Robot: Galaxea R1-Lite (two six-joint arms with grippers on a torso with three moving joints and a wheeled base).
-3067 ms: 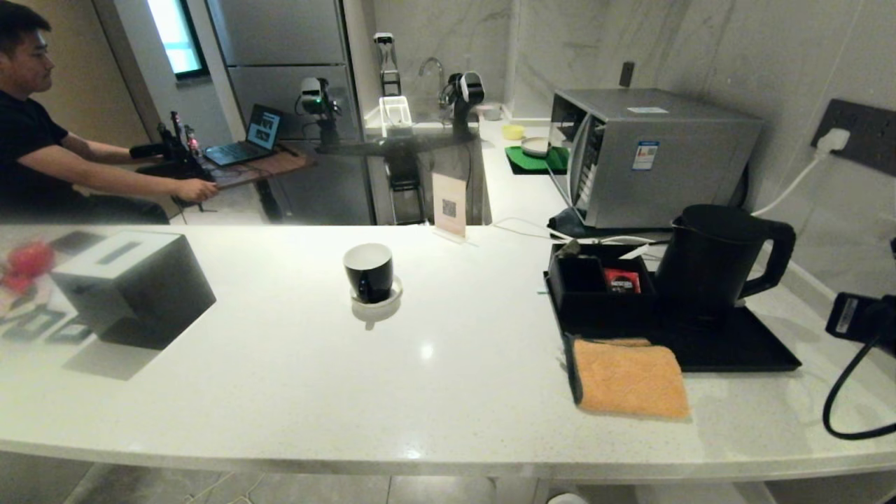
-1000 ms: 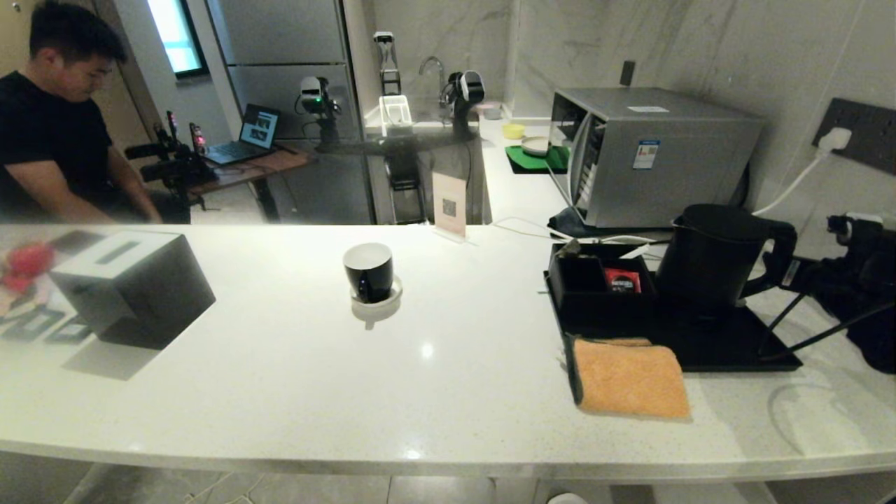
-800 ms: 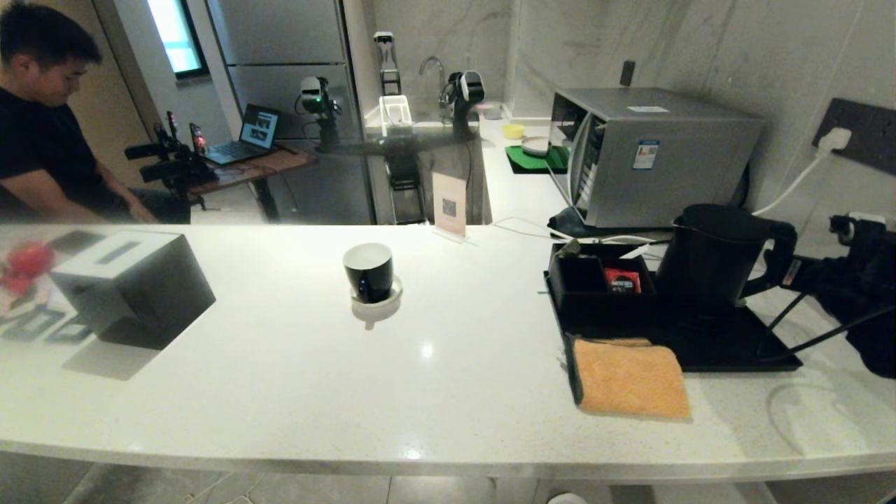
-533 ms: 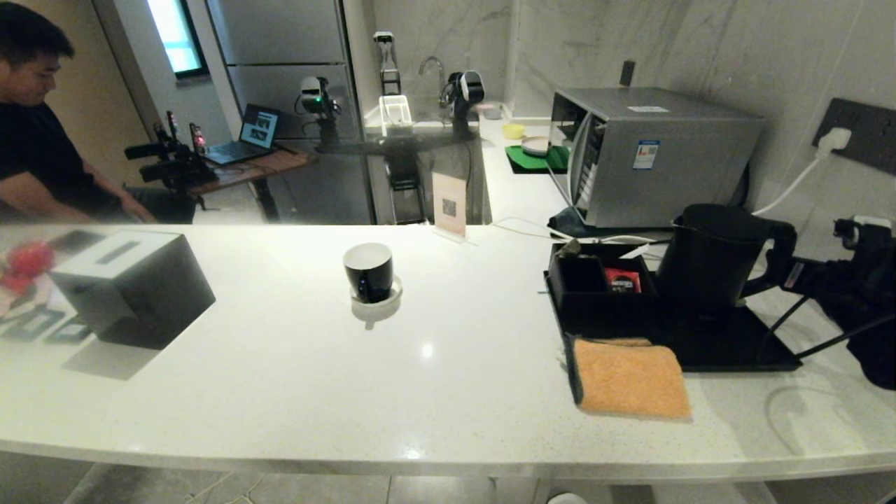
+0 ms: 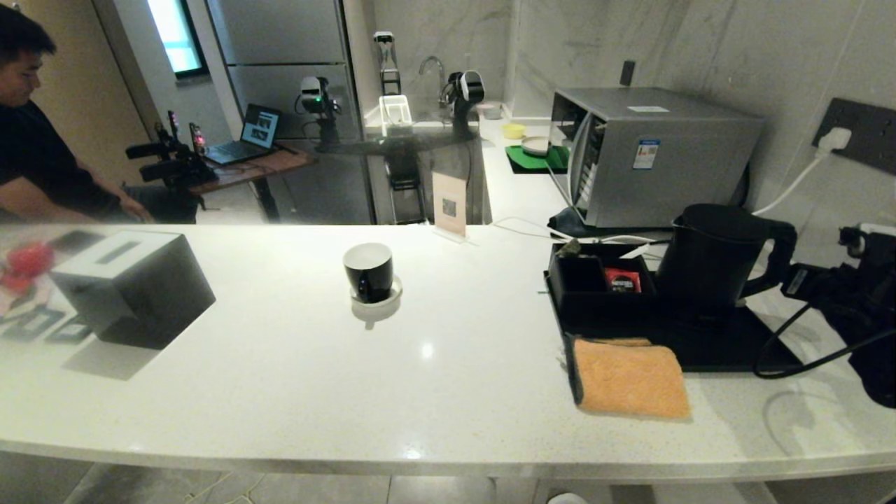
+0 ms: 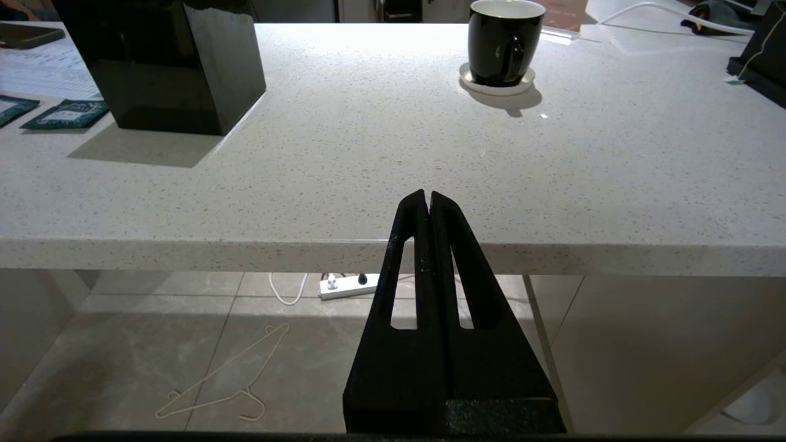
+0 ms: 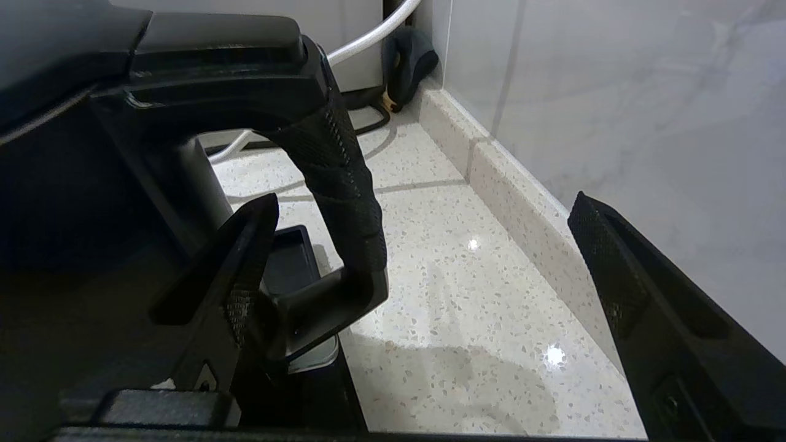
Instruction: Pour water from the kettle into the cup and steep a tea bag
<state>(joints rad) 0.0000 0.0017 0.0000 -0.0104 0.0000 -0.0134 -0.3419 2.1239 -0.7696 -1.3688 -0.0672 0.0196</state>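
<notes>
The matte black kettle (image 5: 707, 259) stands on a black tray (image 5: 735, 350) at the right of the counter. Its handle (image 7: 344, 184) lies between my right gripper's (image 7: 424, 201) open fingers, close to one finger (image 7: 245, 264) and clear of the other. In the head view that gripper (image 5: 794, 280) sits just right of the handle. The black cup (image 5: 369, 271) stands on its white saucer (image 5: 378, 299) mid-counter. A small grey-brown tea bag (image 5: 572, 246) rests at the corner of the black organiser (image 5: 595, 283). My left gripper (image 6: 428, 196) is shut and empty, short of the counter's front edge. No water shows.
An orange cloth (image 5: 630, 378) lies before the tray. A black tissue box (image 5: 133, 287) and teal sachets (image 6: 61, 113) are at the left. A microwave (image 5: 651, 154) stands behind the kettle, and the wall (image 7: 614, 92) runs close beside my right gripper. A person (image 5: 42, 161) sits beyond the counter.
My right gripper has sunk a little and drawn slightly back to the right beside the kettle handle, and its cable has drooped. The person has leaned away to the left.
</notes>
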